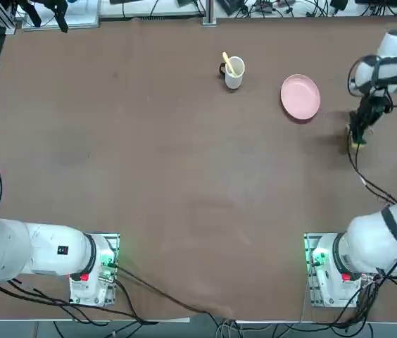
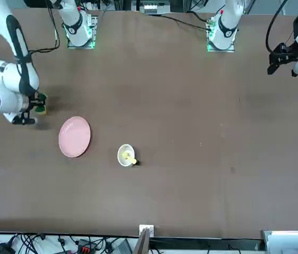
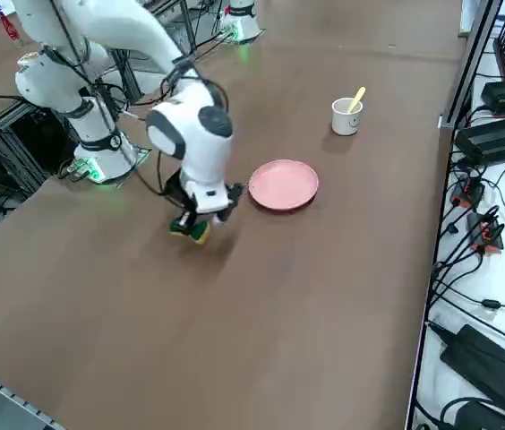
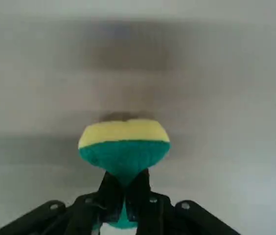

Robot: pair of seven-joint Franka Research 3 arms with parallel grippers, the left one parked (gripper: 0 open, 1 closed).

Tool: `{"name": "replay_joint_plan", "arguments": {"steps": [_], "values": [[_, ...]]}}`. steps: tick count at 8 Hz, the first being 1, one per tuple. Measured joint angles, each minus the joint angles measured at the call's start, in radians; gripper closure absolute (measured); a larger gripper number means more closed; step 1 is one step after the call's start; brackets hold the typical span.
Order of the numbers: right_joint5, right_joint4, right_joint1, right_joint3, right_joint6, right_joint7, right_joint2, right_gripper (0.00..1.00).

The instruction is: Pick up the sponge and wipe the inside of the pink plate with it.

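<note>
**Wrist view: sponge pinched between robot's fingers beside pink plate**

Wrist view showed the right gripper (image 4: 124, 196) clamped on the small rectangular sponge (image 4: 124, 147), its dark green scouring layer squeezed to a narrow waist between the two black fingers (image 4: 111, 193) and its yellow foam layer bulging out beyond them, towards the blurred pale grey tabletop.

Seen from overhead, the working right arm reached from its base at the near edge of the brown table (image 1: 149, 162) out along the table's right side, its white wrist bent over and the right gripper (image 1: 357, 137) pointing down at the tabletop. The sponge (image 1: 357, 143) showed there only as a small yellow-green patch at the fingertips. From the raised side camera the white wrist housing stood over the right gripper (image 3: 194, 224), and the sponge (image 3: 192, 231) hung at the fingertips, low over the table, with a shadow directly beneath it; whether it touched the surface could not be told.

The round, shallow, pale pink plate (image 1: 300, 96) lay flat on the table, near the gripper on its left and a little farther from the robot, apart from the sponge. In the view from across the table the sponge (image 2: 41, 109) sat beside the white wrist, with the pink plate (image 2: 74, 136) close by and nothing resting on it. A white mug (image 1: 234, 72) with a yellow utensil (image 1: 229, 63) standing in it stood to the left of the plate, separate from it.
</note>
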State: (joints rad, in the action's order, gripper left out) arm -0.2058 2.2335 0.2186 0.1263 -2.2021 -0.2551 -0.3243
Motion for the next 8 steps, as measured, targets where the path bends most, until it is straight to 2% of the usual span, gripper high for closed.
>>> {"name": "replay_joint_plan", "arguments": {"steps": [2,3,7,8], "values": [[-0.001,0.045,0.07,0.001,-0.042,-0.073,0.01,0.9],[-0.001,0.051,0.081,0.001,-0.046,-0.079,0.009,0.76],[-0.001,0.047,0.079,-0.01,-0.036,-0.08,0.009,0.01],[-0.001,0.015,0.076,-0.019,0.016,-0.08,0.02,0.0]]}}
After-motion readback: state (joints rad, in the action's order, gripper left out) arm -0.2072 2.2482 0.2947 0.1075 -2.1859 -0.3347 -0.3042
